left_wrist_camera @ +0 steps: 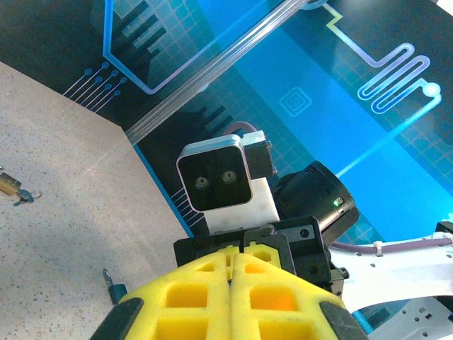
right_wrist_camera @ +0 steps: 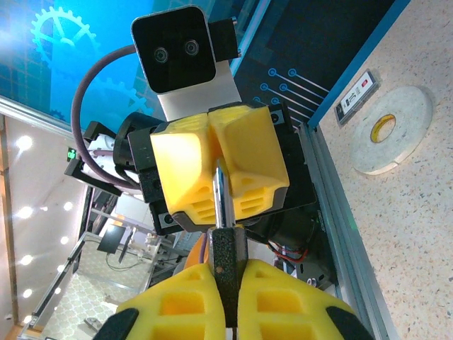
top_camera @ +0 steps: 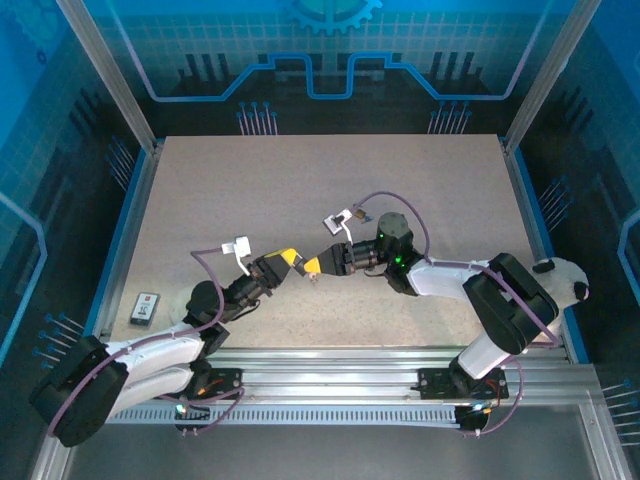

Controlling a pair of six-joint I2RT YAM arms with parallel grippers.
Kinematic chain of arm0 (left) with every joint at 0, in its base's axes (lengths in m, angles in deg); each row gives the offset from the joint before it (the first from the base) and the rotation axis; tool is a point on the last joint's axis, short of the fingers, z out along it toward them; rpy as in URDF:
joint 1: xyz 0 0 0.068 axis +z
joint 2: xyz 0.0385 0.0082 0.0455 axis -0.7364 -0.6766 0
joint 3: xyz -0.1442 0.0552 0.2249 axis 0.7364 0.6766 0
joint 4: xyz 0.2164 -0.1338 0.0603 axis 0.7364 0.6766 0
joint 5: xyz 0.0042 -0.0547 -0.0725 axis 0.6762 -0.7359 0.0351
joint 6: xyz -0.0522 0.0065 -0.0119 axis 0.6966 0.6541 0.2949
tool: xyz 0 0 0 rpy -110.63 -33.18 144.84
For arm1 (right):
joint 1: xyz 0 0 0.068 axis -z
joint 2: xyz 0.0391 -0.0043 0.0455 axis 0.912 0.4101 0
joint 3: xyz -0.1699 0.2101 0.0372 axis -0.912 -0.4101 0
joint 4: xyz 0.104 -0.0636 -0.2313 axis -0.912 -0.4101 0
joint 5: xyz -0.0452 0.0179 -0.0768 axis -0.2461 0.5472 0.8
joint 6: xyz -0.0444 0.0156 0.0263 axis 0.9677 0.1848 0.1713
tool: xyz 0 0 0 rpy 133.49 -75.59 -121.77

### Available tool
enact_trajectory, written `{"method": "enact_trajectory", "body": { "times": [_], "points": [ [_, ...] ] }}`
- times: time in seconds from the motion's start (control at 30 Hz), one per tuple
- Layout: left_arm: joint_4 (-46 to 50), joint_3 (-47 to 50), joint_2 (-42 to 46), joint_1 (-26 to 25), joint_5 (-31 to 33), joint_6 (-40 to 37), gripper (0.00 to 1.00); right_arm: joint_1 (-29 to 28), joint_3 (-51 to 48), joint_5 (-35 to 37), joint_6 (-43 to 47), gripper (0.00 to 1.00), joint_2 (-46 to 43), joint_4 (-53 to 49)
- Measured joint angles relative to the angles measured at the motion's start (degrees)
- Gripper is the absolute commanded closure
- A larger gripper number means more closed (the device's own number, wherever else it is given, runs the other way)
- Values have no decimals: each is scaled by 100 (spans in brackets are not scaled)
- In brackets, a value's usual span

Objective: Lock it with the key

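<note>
Beige speckled tabletop filled the middle of the overhead frame. It was edged in blue, with dark blue circuit-patterned walls behind and silver aluminium rails along the bottom. A small grey box with a red label lay at the table's left edge. In the right wrist frame a flat roll of white tape sat at the upper right.

Just below the centre of the overhead frame the left gripper and the right gripper met nose to nose. The right gripper had its yellow foam pads clamped on the dark speckled head of a silver-bladed key. The key stood upright at the bottom centre of the right wrist frame. Its blade ran up to the seam between the pads of the left gripper, which were pressed together. The left wrist frame also showed the left gripper with its pads fully closed.

Whether the blade tip was actually pinched in that seam could not be told. A small brass-coloured piece at the left margin of the left wrist frame was cut off and too small to identify. A teal-and-metal bit at the lower left was partly hidden by the pads.
</note>
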Motion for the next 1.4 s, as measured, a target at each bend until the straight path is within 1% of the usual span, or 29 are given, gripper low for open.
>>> {"method": "enact_trajectory", "body": {
  "times": [0.47,1.1,1.4],
  "points": [
    [-87,0,-61,-33,133,-15,100,39,131,-105,15,100,96,-92],
    [-730,0,-704,-44,188,116,100,177,131,-111,55,100,131,-225],
    [-931,-2,-903,-221,468,142,100,245,133,-146,37,100,162,-225]
  ]
}}
